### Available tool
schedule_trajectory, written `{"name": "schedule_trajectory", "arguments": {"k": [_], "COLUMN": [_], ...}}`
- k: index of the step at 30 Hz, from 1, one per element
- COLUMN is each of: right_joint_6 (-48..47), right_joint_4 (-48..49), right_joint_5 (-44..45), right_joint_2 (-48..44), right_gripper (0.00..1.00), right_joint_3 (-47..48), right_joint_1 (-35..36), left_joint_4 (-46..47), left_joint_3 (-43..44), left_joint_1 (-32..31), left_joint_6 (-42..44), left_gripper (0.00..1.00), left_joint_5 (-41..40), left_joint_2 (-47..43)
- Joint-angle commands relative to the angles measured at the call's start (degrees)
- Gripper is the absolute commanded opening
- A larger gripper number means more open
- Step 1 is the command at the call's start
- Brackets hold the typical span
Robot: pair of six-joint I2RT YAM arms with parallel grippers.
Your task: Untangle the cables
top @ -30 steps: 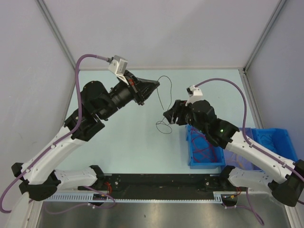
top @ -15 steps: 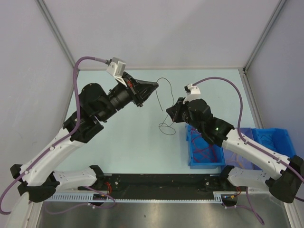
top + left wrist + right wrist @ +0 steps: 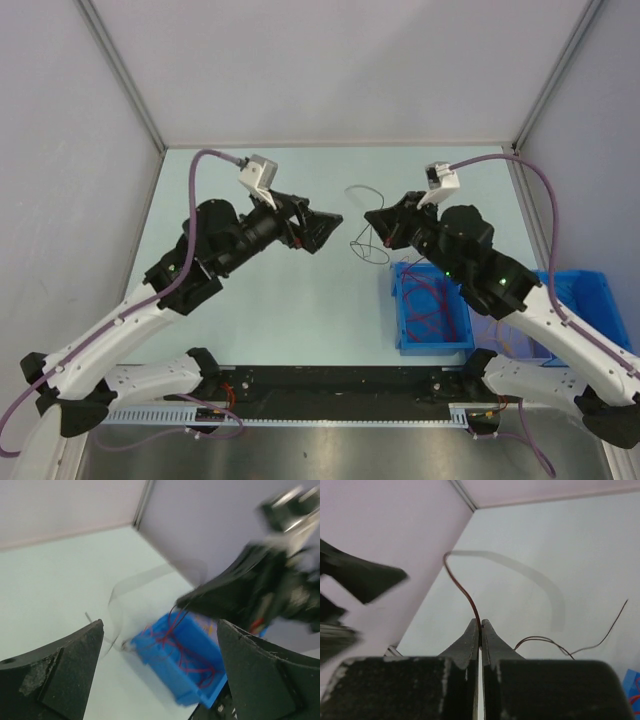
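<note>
A thin dark cable [image 3: 362,187] hangs in loops above the table between the two arms. My right gripper [image 3: 372,218] is shut on it; in the right wrist view the reddish-brown cable [image 3: 461,587] rises from the pinched fingertips of the right gripper [image 3: 480,626] and arcs to the left. Its loose end [image 3: 615,617] trails at the right. My left gripper [image 3: 326,232] faces it from the left, wide open with nothing between its fingers [image 3: 75,665]. Several red cables [image 3: 432,305] lie in a blue bin [image 3: 400,320].
The blue bin [image 3: 170,672] sits just beyond and below the left gripper [image 3: 160,625]. A second blue bin [image 3: 590,300] stands at the right edge under the right arm. Grey walls close in the table on three sides.
The left gripper has opened and let go of the cable, and has dropped lower. The right gripper has shut on the cable and lifted it toward the back.
</note>
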Motion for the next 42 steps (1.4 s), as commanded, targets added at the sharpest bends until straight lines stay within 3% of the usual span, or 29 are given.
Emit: {"name": "schedule_trajectory", "arguments": {"k": [1,8,23,42], "right_joint_6": [-1.28,-1.54,-1.71,-0.75], "right_joint_4": [-2.30,-2.57,-5.29,-5.30], "right_joint_5": [0.03,-5.24,-5.16,-4.81], "right_joint_2": [-2.57,-2.66,-2.14,-2.05], "right_gripper": [0.00,0.00,0.00,0.00], "right_joint_3": [5.52,10.00,14.40,14.93], "right_joint_1": [0.34,0.25,0.07,0.07], "left_joint_4": [-1.11,0.47,16.90,25.34], "left_joint_3": [-8.36,-17.25,-30.78,-32.02], "left_joint_1": [0.38,0.47,0.47,0.30], "left_joint_6": [-2.15,-2.51,-3.65,-7.07], "left_gripper": [1.00,0.96,0.84,0.86], "left_joint_5": [-3.25,-4.75,8.61,10.01], "left_joint_2": [-3.74,-4.72,-1.38,-1.03]}}
